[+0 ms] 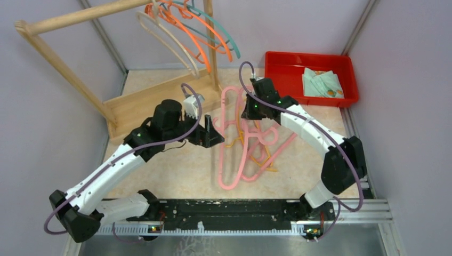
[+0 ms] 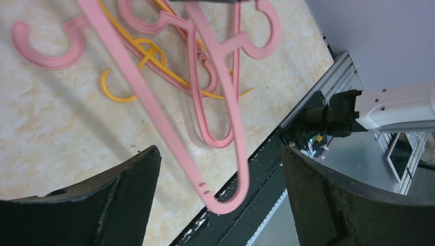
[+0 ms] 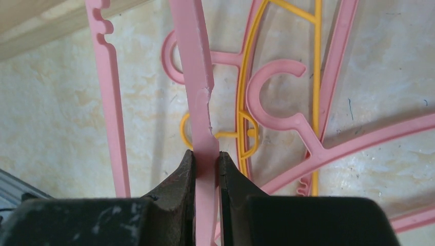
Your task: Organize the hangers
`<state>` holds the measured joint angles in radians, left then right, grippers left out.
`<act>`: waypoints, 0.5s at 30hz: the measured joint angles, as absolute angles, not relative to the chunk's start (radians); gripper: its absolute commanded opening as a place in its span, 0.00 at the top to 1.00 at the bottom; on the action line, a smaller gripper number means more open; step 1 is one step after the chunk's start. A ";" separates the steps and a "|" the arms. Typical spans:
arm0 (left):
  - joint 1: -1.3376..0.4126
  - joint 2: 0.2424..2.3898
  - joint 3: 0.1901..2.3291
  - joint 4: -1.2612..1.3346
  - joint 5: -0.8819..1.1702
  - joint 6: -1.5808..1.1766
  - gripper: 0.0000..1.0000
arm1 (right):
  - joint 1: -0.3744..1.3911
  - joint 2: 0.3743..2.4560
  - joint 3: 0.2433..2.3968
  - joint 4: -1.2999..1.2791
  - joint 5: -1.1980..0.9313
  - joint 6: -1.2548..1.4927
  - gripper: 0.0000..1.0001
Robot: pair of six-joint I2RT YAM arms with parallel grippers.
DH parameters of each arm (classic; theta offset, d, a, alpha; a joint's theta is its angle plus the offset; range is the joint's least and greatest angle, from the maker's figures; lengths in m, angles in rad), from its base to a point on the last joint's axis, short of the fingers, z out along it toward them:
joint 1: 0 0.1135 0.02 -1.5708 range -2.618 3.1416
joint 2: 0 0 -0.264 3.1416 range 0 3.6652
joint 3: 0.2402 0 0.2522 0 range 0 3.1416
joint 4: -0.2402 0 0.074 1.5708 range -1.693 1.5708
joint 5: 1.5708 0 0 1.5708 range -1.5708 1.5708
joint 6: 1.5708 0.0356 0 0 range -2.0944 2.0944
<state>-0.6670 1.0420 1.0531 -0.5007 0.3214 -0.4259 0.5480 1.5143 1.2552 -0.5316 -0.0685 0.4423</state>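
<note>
Along the near edge of the marble-patterned tabletop (image 1: 176, 170), a black mounting rail (image 1: 240, 213) carried the bases of both arms. Just beyond it, near the middle of the table, a loose heap of pink plastic hangers (image 1: 256, 154) lay crossed over one another, with a thin yellow plastic hanger (image 1: 269, 166) tangled beneath them.

The right gripper (image 3: 206, 159), reaching in from the right, was pinched narrow on the flat bar of one pink plastic hanger (image 3: 197, 61). Its two dark fingers (image 3: 177, 177) pressed against either face of the strip. That hanger stood raised above the heap, which showed behind it in the right wrist view.

To the left of the heap, the left gripper (image 2: 220, 154) stood with its jaws spread wide and held nothing. The long arm of the gripped hanger slanted across the gap between its fingers (image 2: 128, 189), apart from both.

At the far left stood a wooden clothes rack (image 1: 144, 101) on a plank base. Orange, teal and beige plastic hangers (image 1: 205, 32) hung by their hooks from its horizontal pole, bunched beside the upright post. At the far right, a red plastic tray (image 1: 277, 74) held a folded pale green cloth (image 1: 322, 82).
</note>
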 measured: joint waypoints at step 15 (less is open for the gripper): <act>-1.016 1.255 1.063 -0.449 -0.015 -0.463 0.09 | 0.548 1.669 1.562 -0.577 -0.005 0.597 1.00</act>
